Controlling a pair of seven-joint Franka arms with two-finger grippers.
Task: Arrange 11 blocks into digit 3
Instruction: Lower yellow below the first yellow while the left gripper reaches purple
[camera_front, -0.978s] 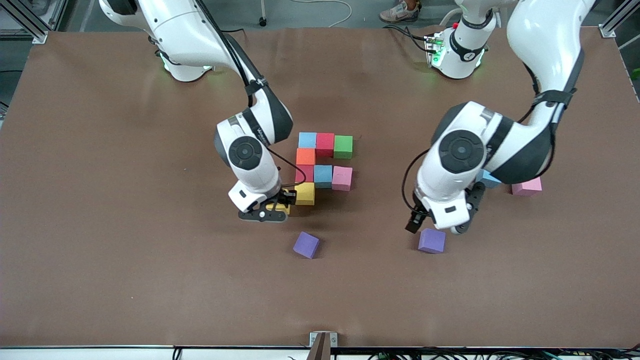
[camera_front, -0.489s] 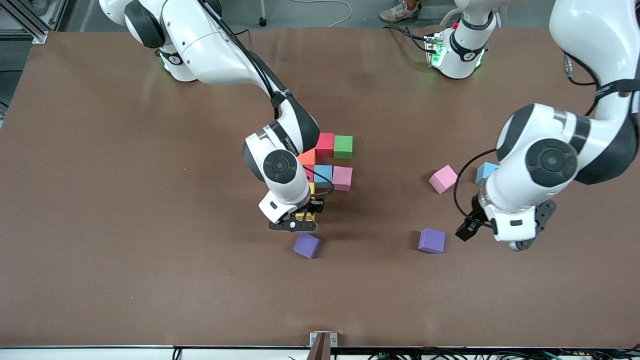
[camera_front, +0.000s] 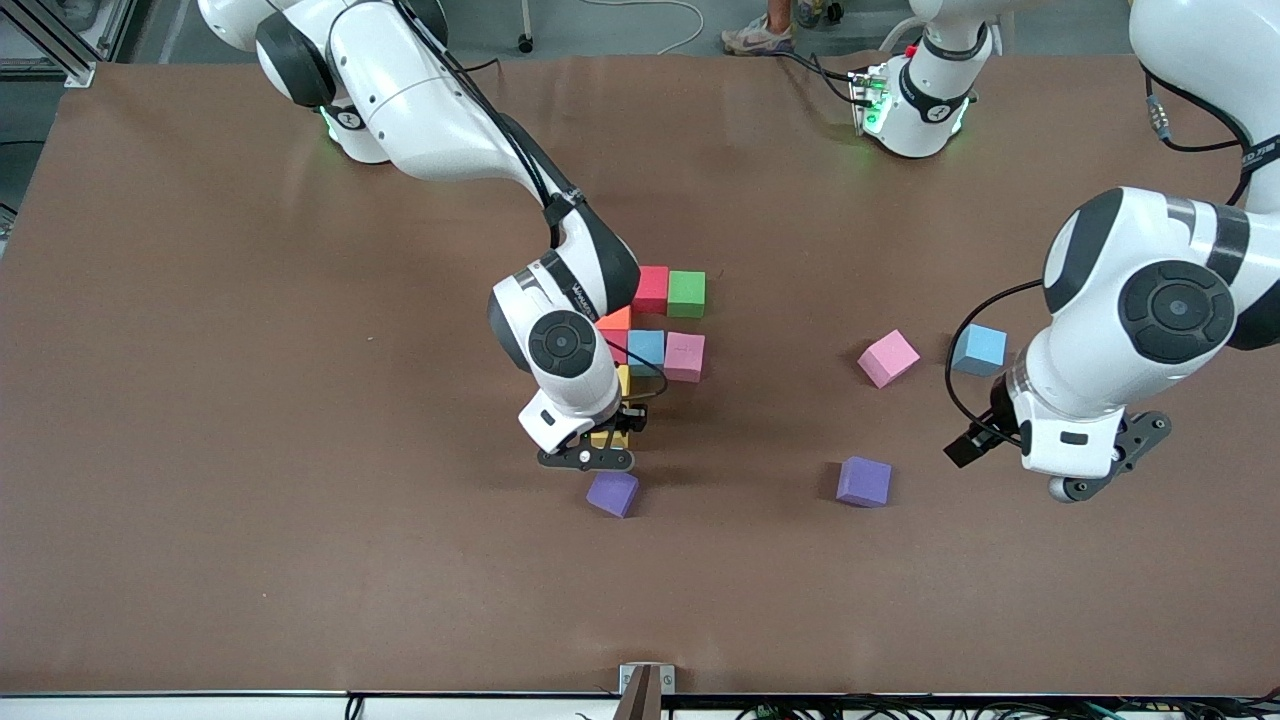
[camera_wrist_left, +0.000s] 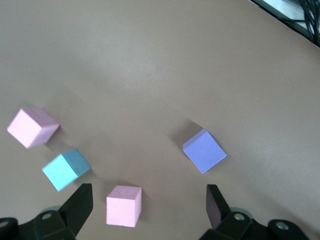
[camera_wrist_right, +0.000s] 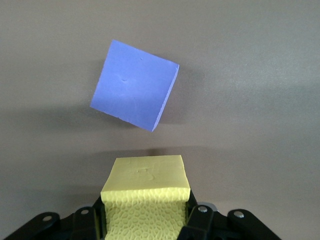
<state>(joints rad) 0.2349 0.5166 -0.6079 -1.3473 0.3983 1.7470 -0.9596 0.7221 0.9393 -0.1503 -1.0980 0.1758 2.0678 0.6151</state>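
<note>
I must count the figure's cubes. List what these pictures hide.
- Front view: the right arm's wrist covers part of the digit 3; its cube count cannot be settled.
- Front view: the yellow block in the right gripper is mostly hidden by its fingers.
- Left wrist view: the left gripper is cut off by the picture's edge.

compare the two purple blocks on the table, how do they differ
The purple block by the right gripper lies just in front of the right gripper, which holds a yellow block; the other purple block lies toward the left arm's end, with nothing over it. The first sits more skewed to the table edge than the second. Both are same-sized cubes, loose, outside the figure.
</note>
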